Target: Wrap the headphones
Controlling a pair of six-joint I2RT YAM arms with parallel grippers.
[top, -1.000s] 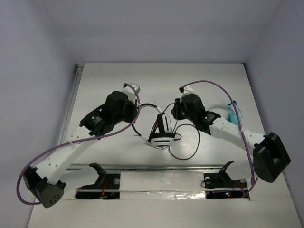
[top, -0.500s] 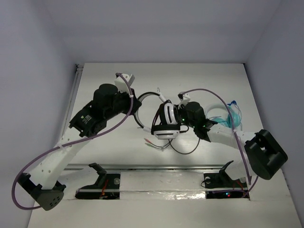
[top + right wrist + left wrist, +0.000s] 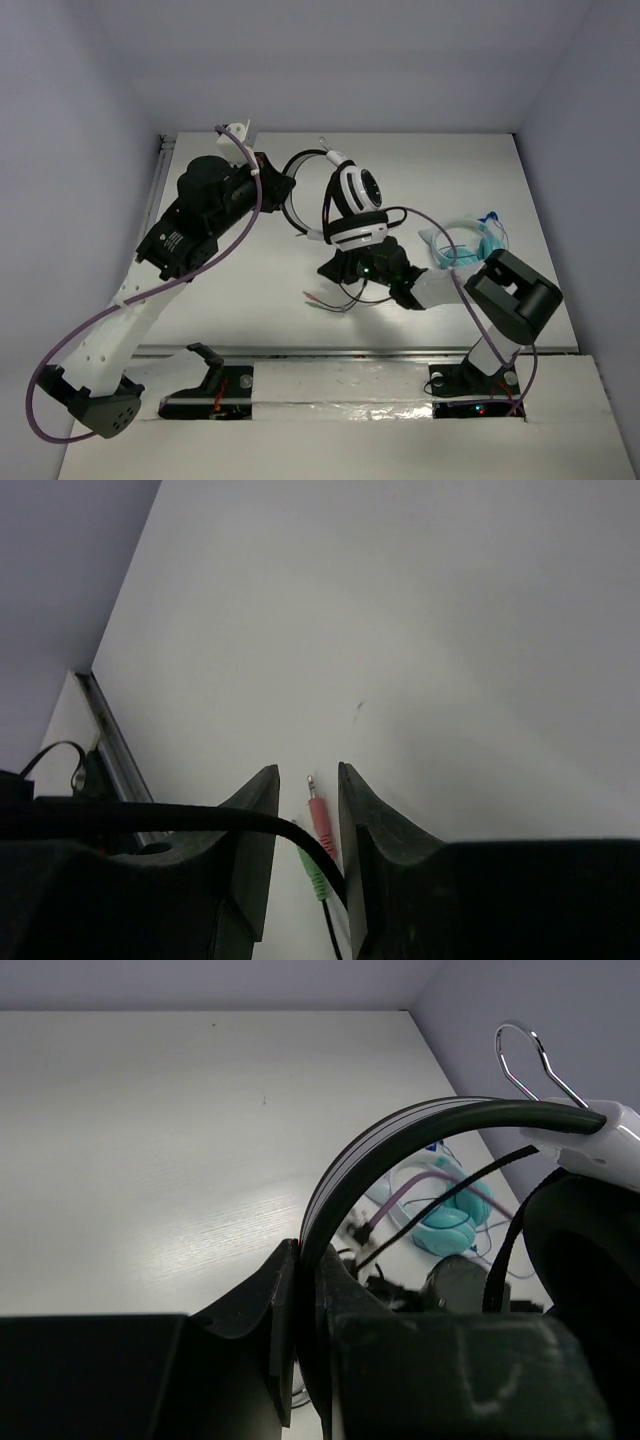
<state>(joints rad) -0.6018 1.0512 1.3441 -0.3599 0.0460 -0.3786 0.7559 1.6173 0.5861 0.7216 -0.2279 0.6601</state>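
Observation:
The black-and-white headphones hang in the air over the middle of the table. My left gripper is shut on their thin black headband, which runs between its tips; one earcup shows at the right. The thin black cable drops from the earcups to the table. My right gripper is low beneath the earcups, jaws a little apart, and the cable passes through the gap. A pink plug and a green plug lie on the table under it.
Teal headphones with their own thin wire lie at the right of the table, also in the left wrist view. A metal rail runs along the near edge. Walls close the table at the back and sides.
My left gripper has carried the headphones up and toward the far side. My right gripper has swung left and nearer, down to the cable by the plugs.

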